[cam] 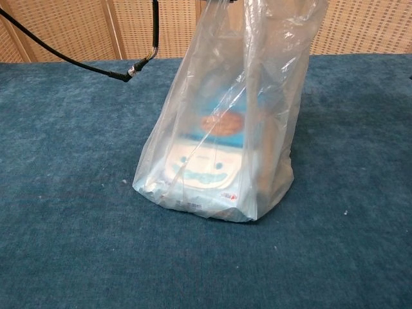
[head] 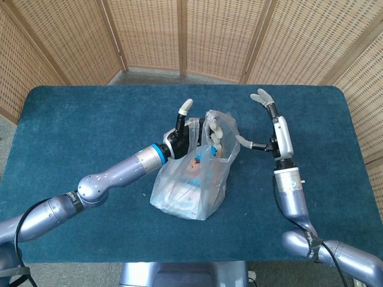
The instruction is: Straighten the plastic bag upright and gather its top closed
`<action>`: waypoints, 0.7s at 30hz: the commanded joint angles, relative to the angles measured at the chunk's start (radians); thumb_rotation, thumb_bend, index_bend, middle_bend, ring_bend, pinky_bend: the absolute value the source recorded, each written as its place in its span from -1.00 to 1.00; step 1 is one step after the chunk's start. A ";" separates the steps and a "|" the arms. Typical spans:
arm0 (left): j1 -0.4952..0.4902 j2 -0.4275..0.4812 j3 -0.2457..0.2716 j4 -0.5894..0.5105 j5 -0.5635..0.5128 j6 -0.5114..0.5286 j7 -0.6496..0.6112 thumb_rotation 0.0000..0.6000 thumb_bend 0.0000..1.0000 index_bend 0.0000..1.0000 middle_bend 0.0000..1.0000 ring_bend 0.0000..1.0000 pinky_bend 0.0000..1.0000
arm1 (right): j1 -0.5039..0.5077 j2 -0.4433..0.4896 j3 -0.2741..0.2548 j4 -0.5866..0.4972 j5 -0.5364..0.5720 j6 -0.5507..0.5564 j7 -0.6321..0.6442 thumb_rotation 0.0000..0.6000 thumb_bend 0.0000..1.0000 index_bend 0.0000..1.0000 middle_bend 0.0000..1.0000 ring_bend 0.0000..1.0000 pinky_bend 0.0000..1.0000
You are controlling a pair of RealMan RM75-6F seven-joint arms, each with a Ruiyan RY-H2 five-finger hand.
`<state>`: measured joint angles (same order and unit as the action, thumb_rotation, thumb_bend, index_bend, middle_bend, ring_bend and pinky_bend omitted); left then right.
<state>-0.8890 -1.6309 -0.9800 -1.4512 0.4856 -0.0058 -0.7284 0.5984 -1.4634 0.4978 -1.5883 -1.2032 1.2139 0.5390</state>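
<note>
Head view first: the plastic bag (head: pixel 190 186) is being held up near the middle of the blue table (head: pixel 72 137), with its base resting on the cloth and its top pulled up toward the far side; the left hand (head: pixel 190 133) is being kept at the bag's mouth, and film is being looped over its fingers (head: pixel 214 133), though one pale fingertip is being stuck straight up clear of the plastic; exactly how much of the rim is being hooked can't be told from this angle; the right hand (head: pixel 267 110) is being held just beside the bag on its right, fingers spread and released, nothing being grasped, and it looks apart from the film; chest view is where the bag (cam: pixel 222 129) is being shown best: it's being stood nearly upright, leaning a bit, wide at the bottom and narrowing toward the top edge of the frame; a flat packet (cam: pixel 209 164) with blue and orange print is being seen through the clear plastic, propped inside against the bottom; a black cable (cam: pixel 84 64) is being draped across the upper left over the cloth; woven screens (head: pixel 185 36) are being seen behind the table; neither hand is being shown in the chest view.
</note>
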 commanded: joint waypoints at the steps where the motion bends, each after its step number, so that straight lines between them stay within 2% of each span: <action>1: 0.005 0.000 -0.007 -0.005 -0.001 0.005 -0.012 -1.00 -0.74 0.14 0.11 0.06 -0.09 | -0.014 0.021 -0.009 -0.014 -0.022 0.000 0.028 1.00 -0.93 -0.86 -0.66 -0.77 -0.84; 21: 0.063 0.003 -0.070 -0.025 -0.021 -0.019 -0.076 -1.00 -0.73 0.14 0.11 0.06 -0.02 | -0.113 0.119 -0.069 -0.056 -0.080 0.048 0.108 1.00 -0.91 -0.86 -0.66 -0.77 -0.84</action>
<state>-0.8276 -1.6290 -1.0479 -1.4747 0.4669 -0.0243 -0.8015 0.4906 -1.3491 0.4335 -1.6411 -1.2797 1.2588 0.6445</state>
